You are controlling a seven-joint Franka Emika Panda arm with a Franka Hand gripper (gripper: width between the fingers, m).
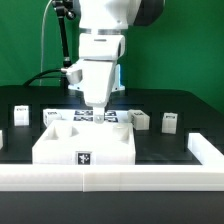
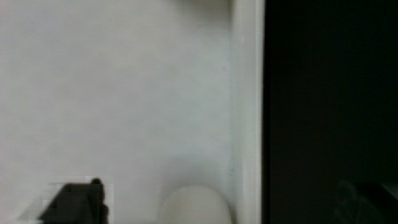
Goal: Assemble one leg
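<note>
Blurred wrist view; hand (image 1: pixel 95 104) grip indiscernible

White leg (image 1: pixel 170 119) with black-and-white tag (image 1: pixel 171 125) — white tabletop (image 1: pixel 55 148), black table (image 1: pixel 195 105), green backdrop (image 1: pixel 185 45).

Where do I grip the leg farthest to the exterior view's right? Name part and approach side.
Probably from above, closing on two opposite flat sides: the leg is a square post, its top clear, with a gap to the next leg.
</note>
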